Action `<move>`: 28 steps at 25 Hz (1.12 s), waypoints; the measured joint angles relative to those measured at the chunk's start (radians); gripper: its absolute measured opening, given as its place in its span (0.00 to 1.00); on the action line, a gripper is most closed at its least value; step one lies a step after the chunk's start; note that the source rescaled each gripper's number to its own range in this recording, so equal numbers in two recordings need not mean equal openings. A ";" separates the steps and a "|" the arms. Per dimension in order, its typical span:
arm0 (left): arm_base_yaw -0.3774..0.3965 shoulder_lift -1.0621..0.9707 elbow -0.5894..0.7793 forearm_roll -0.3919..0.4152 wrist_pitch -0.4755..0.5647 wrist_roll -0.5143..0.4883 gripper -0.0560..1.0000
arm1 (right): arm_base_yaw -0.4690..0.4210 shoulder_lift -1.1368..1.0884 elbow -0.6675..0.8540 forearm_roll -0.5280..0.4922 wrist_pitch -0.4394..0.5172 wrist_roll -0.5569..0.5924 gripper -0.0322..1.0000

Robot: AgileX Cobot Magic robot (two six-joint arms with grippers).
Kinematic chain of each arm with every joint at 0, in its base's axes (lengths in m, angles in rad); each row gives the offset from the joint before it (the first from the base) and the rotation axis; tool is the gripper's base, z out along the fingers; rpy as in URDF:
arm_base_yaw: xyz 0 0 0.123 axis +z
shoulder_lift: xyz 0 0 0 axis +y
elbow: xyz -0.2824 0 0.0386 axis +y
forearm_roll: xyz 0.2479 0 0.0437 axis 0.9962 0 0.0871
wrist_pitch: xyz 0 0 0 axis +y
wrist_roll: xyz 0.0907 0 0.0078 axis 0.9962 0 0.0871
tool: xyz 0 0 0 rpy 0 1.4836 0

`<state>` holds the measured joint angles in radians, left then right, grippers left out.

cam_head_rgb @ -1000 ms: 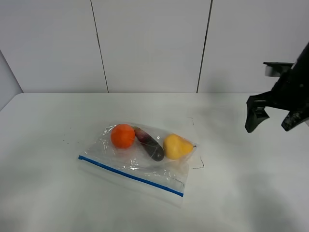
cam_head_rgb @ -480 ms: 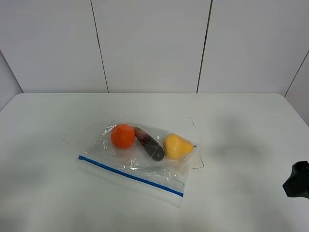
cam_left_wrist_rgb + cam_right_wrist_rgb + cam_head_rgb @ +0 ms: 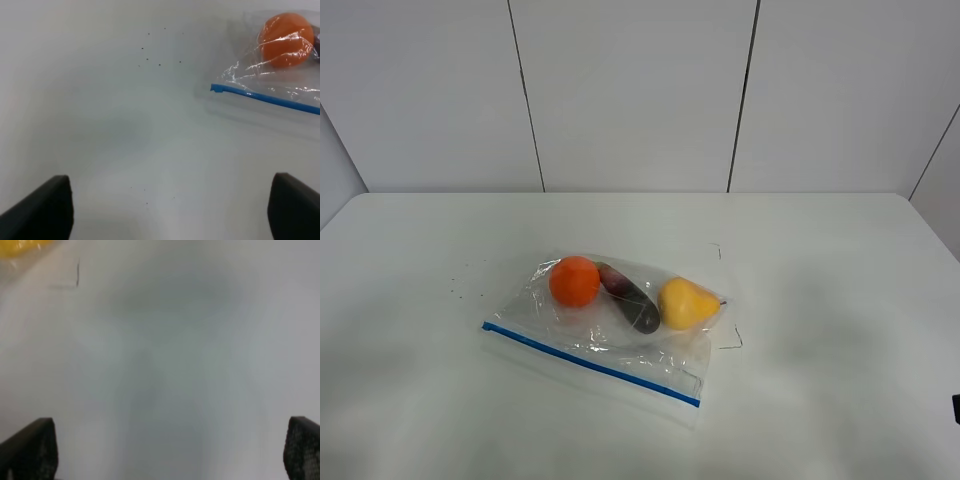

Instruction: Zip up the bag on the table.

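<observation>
The clear crinkly bag lies flat in the middle of the white table. Its blue zipper strip runs along the near edge. An orange item, a dark grey item and a yellow item show through it. In the left wrist view my left gripper is open and empty above bare table, apart from the bag's zipper end and the orange item. My right gripper is open and empty over bare table, with a bit of the yellow item far from it.
A panelled grey wall stands behind the table's far edge. Small dark specks dot the table left of the bag. Thin black marks lie by the bag's right side. A dark sliver of the right arm shows at the frame's edge.
The right arm has moved toward the near side of the table and out past the right edge of the exterior view. The bag has not moved.
</observation>
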<state>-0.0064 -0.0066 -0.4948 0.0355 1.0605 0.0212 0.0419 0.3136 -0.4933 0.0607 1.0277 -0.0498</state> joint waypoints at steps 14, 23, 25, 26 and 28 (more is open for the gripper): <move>0.000 0.000 0.000 0.000 0.000 0.000 1.00 | -0.066 -0.211 0.002 0.004 0.000 0.003 1.00; 0.000 0.000 0.000 0.000 0.000 0.000 1.00 | -0.069 -0.317 0.002 0.007 0.000 0.003 1.00; 0.000 0.000 0.000 0.000 0.000 0.000 1.00 | -0.069 -0.317 0.002 0.007 0.000 0.003 1.00; 0.000 0.000 0.000 0.000 0.000 0.000 1.00 | -0.069 -0.317 0.002 0.007 0.000 0.003 1.00; 0.000 0.000 0.000 0.000 0.000 0.000 1.00 | -0.069 -0.317 0.002 0.007 0.000 0.003 1.00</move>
<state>-0.0064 -0.0066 -0.4948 0.0355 1.0605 0.0212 -0.0267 -0.0035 -0.4910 0.0678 1.0277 -0.0467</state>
